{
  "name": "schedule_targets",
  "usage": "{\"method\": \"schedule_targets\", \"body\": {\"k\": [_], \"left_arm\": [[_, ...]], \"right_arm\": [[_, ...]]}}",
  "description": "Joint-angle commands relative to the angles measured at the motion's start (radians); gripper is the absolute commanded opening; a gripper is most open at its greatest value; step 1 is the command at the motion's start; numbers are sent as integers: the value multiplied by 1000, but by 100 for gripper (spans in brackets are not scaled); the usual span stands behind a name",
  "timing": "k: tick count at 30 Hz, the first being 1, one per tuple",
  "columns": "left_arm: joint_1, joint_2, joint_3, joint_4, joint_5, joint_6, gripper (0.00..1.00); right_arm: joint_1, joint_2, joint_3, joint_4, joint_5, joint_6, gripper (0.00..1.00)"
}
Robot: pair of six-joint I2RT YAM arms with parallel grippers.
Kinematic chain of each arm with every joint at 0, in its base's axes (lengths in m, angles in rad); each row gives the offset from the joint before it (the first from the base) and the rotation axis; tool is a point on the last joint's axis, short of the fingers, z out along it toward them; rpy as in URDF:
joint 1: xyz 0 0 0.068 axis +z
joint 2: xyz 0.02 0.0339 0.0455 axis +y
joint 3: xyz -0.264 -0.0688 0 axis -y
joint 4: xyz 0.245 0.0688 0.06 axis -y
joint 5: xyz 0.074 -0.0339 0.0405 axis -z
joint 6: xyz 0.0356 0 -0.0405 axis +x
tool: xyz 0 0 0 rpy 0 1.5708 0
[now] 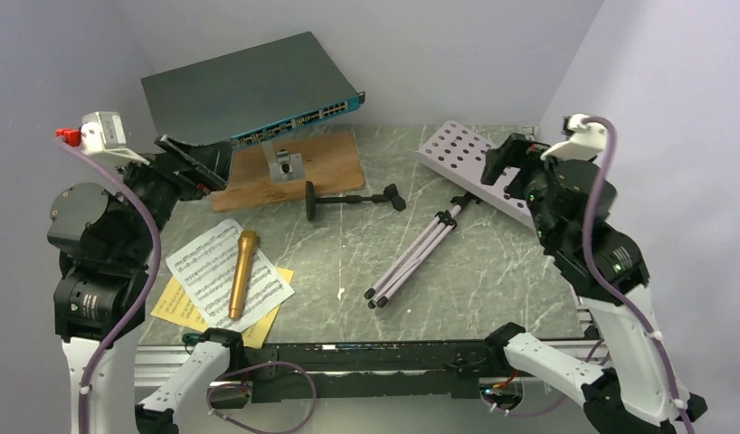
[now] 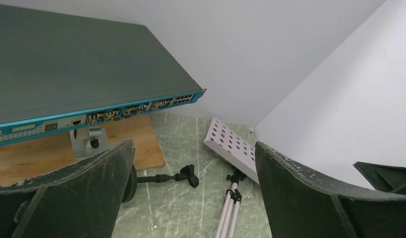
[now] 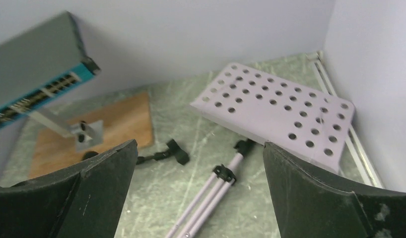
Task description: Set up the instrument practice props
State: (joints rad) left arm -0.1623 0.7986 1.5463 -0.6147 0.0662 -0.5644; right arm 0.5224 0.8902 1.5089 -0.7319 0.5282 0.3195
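Note:
The pale lilac music stand lies flat on the table, its perforated plate (image 1: 466,158) at the back right and its folded tripod legs (image 1: 412,258) pointing to the front. The gold microphone (image 1: 242,273) lies on white music sheets (image 1: 199,258) over a yellow sheet (image 1: 178,307) at the front left. The short black mic stand (image 1: 348,199) lies on its side mid-table. My left gripper (image 1: 199,163) (image 2: 193,148) is open and empty above the back left. My right gripper (image 1: 495,163) (image 3: 199,144) is open and empty above the plate (image 3: 275,109).
A flat grey network switch (image 1: 249,90) with a blue front stands tilted at the back, resting on a metal block (image 1: 285,167) on a wooden board (image 1: 330,167). Walls close in at the back and right.

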Motion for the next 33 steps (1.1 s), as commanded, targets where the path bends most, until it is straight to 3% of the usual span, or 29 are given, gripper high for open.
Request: {"method": "schedule_targets", "body": {"k": [1,4,7,9,11,14,18,23,27,31,33], "left_arm": [[5,34,15,-32,49,12,96],[4,58,6,-64,87,4,96],[5,71,-33,-67,130,-25,97],[5,78,-67,-59,167,-50,97],[4,89,-92,-55,221,-76,98],[4,112,-114,-83,297,-100,100],[4,108,-189,-75,380,-145,100],[4,94,-278,-5,449,-200,100],[4,112,-286,30,523,-222,99],[4,110,-290,25,541,-206,100],[4,104,-296,19,538,-196,99]], "right_arm": [[-1,84,-1,-93,66,23,100],[-1,100,-93,-32,-37,-21,100],[-3,64,-274,146,-145,-66,100],[-17,69,-358,246,-165,-47,100],[-65,138,-368,233,-182,29,100],[-237,229,-348,183,-416,157,100],[-555,219,-515,306,-700,373,100],[-810,196,-740,531,-826,646,100],[-834,217,-886,879,-952,766,100],[-773,386,-810,833,-970,671,94],[-760,438,-829,895,-982,672,90]]}}
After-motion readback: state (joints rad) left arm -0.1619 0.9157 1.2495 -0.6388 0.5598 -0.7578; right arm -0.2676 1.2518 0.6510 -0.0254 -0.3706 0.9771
